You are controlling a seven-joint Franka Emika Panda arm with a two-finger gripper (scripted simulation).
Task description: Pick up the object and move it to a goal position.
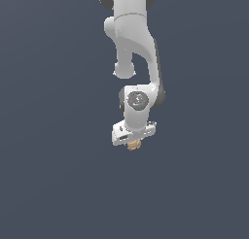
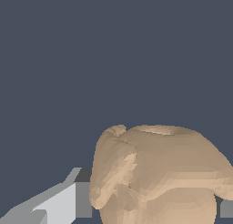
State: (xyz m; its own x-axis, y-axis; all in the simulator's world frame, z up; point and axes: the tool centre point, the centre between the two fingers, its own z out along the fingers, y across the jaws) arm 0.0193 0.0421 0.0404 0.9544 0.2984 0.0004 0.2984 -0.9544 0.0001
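The object is a small tan-brown lumpy lump [image 1: 133, 145]. In the exterior view it pokes out just below the white gripper [image 1: 133, 144] at the end of the arm, near the middle of the picture. In the wrist view the lump [image 2: 159, 173] fills the space between the fingers; one light grey finger [image 2: 59, 202] presses against one side and a sliver of the other finger [image 2: 226, 208] shows on the opposite side. The gripper is shut on the lump. The fingertips are hidden behind the hand in the exterior view.
The white arm [image 1: 133, 43] comes down from the top of the exterior view. Behind it is a plain dark blue-grey ground [image 1: 48, 184] with no other objects showing.
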